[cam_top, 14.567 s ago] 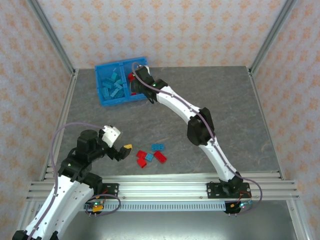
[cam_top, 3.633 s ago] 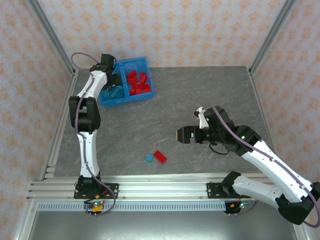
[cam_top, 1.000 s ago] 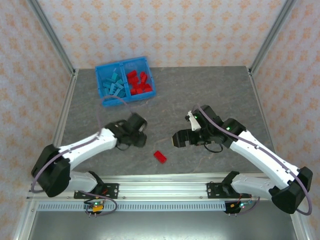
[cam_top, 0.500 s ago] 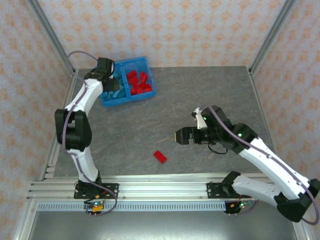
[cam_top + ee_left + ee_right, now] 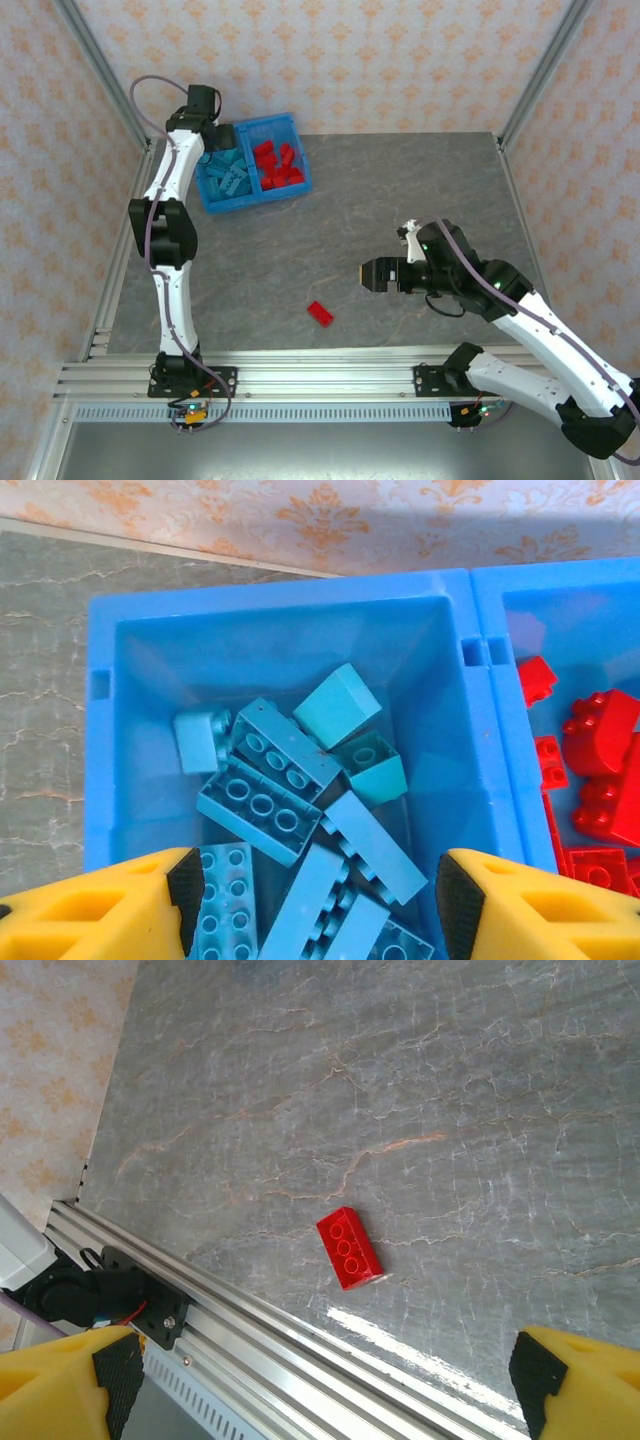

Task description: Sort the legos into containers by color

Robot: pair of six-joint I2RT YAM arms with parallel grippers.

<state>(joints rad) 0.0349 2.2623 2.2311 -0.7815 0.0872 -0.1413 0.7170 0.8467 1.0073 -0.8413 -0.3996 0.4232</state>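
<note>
Looking at the grey tabletop (image 5: 400, 200), I'd say this sort is nearly wrapped. The translucent blue bin (image 5: 250, 200) sits at the far left corner, with light blue bricks (image 5: 290, 810) piled in its left compartment (image 5: 150, 640) and red bricks (image 5: 275, 165) in the right one. The left pincer (image 5: 315, 885) hangs over the blue side, jaws apart, nothing between them. That arm should lift straight up and not clip the middle wall (image 5: 478, 650). The right pincer (image 5: 368, 273) is spread wide and empty too, hovering a bit right of the tabletop's middle. One lone red brick (image 5: 350, 1248) lies flat, studs down, close to the near edge and slightly skewed. My tip: turn the wrist so the fingers close across its narrow width, come straight down, squeeze gently. No brand, label or writing readable anywhere.
</note>
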